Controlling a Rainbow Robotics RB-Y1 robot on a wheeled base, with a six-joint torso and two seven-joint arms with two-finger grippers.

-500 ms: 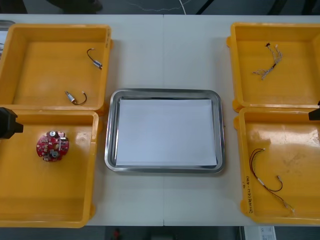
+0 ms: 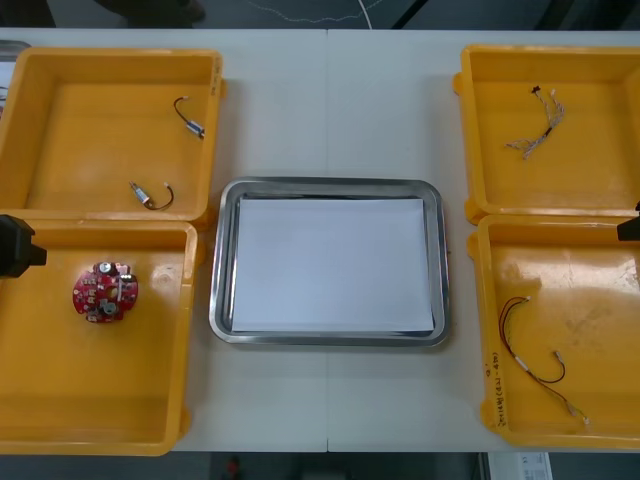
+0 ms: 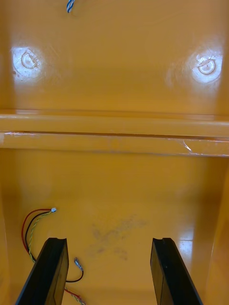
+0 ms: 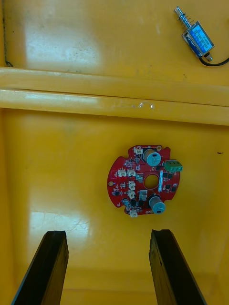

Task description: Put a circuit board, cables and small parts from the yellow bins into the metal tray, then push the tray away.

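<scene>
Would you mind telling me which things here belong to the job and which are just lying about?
Job: metal tray; four yellow bins; red circuit board; small metal parts; twisted cable; red and yellow cable; left claw, open over the board's bin; right claw, open over the near right bin.
Lying about: white cord beyond the table.

Workshop table [image 2: 330, 100] with yellow bins [image 2: 90, 130]
</scene>
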